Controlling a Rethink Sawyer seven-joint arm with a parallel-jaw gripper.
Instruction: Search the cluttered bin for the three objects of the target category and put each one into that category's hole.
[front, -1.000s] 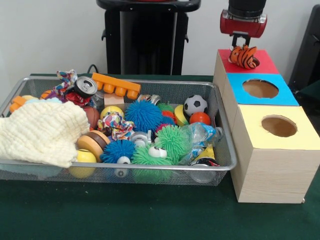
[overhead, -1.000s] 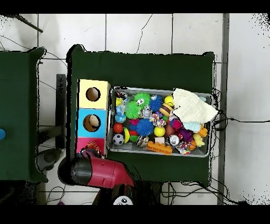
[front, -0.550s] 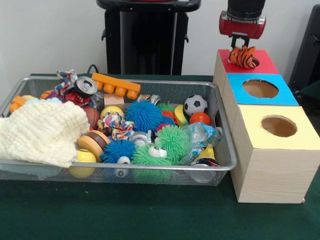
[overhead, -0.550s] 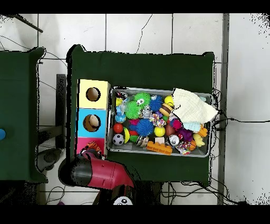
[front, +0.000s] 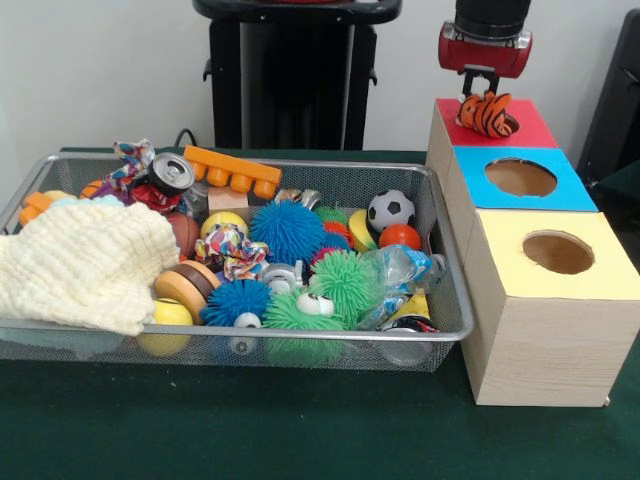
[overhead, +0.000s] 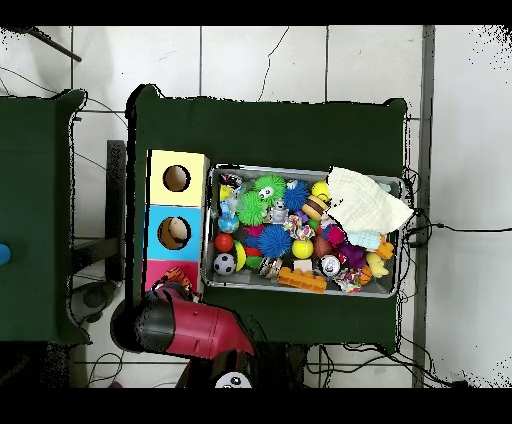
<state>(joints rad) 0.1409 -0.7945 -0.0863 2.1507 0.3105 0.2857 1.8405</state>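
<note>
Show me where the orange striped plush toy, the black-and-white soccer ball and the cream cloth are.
orange striped plush toy (front: 486, 113), front view, its striped body.
black-and-white soccer ball (front: 390, 211), front view, its middle.
cream cloth (front: 85, 262), front view, its middle fold.

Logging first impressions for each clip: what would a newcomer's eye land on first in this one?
Probably the wire bin, heaped with bright toys: spiky blue and green balls, a small soccer ball and a cream cloth draped over one end. Next, the row of wooden boxes beside it with red, blue and yellow tops, each with a round hole. An orange striped toy sits at the red box's hole, right under the gripper.
</note>
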